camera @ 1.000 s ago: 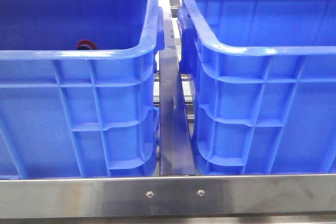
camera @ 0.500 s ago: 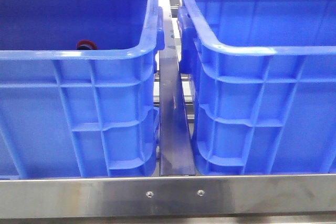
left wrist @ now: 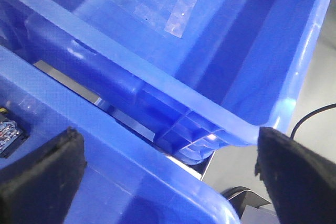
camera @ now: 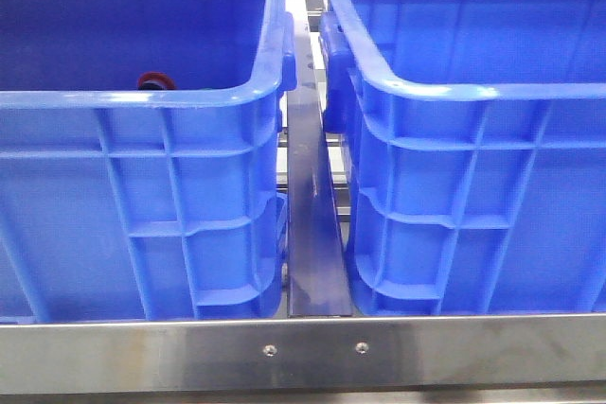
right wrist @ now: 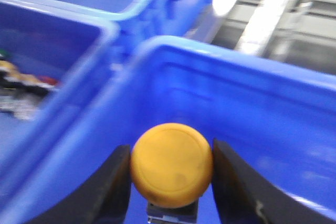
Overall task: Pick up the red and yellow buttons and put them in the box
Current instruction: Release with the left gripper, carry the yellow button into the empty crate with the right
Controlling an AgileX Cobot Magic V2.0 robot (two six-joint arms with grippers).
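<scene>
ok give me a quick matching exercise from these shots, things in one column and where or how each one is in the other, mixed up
Things:
1. yellow button
2. red button
3. left gripper
4. steel rail

States or places:
A. open, nothing between its fingers
B. running between the two blue crates
C. clamped between the right gripper's fingers
D. low inside the left crate, only its top showing over the near rim

Pairs: 1-C, 2-D, 3-A, 4-B
</scene>
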